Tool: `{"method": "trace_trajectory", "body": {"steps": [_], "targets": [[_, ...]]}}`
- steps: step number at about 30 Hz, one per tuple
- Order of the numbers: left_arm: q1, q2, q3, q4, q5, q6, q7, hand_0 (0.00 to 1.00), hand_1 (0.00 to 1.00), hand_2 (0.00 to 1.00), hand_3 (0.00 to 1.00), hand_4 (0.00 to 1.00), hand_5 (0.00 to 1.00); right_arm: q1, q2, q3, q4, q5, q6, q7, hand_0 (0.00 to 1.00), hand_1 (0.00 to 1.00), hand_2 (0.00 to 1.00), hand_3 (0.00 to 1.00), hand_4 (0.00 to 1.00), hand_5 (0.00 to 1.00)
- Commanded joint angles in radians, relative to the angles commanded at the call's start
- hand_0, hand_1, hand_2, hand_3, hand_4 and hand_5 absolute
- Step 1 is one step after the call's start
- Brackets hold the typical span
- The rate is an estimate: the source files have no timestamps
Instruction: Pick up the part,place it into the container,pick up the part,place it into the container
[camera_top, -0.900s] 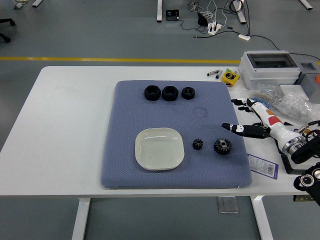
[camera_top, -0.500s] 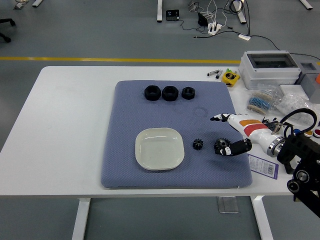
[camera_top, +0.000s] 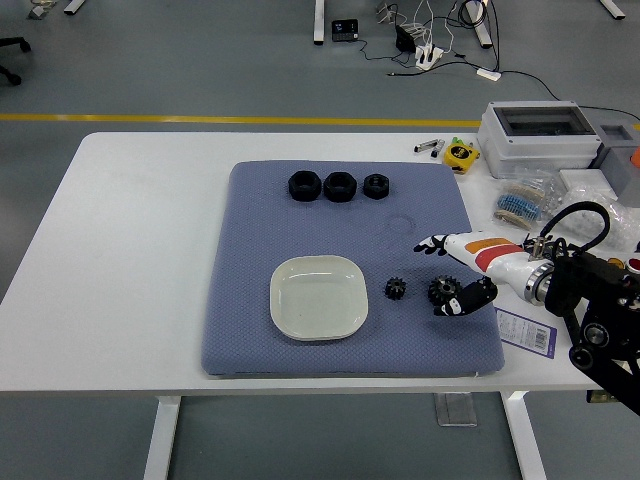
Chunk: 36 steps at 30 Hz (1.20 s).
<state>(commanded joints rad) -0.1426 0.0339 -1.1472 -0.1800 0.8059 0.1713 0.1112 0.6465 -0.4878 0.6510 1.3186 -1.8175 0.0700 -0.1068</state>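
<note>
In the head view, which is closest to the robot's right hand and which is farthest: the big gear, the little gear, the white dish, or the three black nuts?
From the right hand:
1. Big gear, right at the fingers.
2. Little gear, just left.
3. White dish, farther left.
4. Three black nuts, at the pad's far side.

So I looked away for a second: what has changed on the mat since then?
The right hand swung in from the right and turned over the larger gear, thumb and fingers now flanking it; no firm grasp is visible. The small gear, dish and three black nuts stayed put.
</note>
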Motion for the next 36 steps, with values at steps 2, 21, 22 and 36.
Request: {"method": "trace_trajectory", "body": {"steps": [2,21,22,36], "targets": [[-0.002,0.0,0.001,0.0,-0.003,0.0,0.0,0.71,0.624,0.647,0.563,0.617,0.686,0.012,-0.001,-0.013,-0.012,-0.003,0.003,-0.001,0.739,0.726,0.761,0.806,0.989,0.157],[-0.009,-0.002,0.014,0.0,-0.028,-0.001,-0.003,0.709,0.626,0.648,0.563,0.616,0.687,0.078,0.004,-0.104,-0.072,-0.038,0.036,0.017,0.728,0.71,0.758,0.805,0.967,0.072],[-0.009,-0.002,0.014,0.0,-0.028,-0.001,-0.003,0.709,0.626,0.648,0.563,0.616,0.687,0.079,0.004,-0.105,-0.073,-0.04,0.037,0.017,0.728,0.71,0.758,0.805,0.967,0.072],[-0.01,-0.004,0.013,0.0,-0.03,-0.001,-0.003,0.709,0.627,0.648,0.563,0.616,0.687,0.108,0.007,-0.145,-0.113,-0.073,0.044,0.029,0.716,0.696,0.749,0.797,0.938,0.028]]}}
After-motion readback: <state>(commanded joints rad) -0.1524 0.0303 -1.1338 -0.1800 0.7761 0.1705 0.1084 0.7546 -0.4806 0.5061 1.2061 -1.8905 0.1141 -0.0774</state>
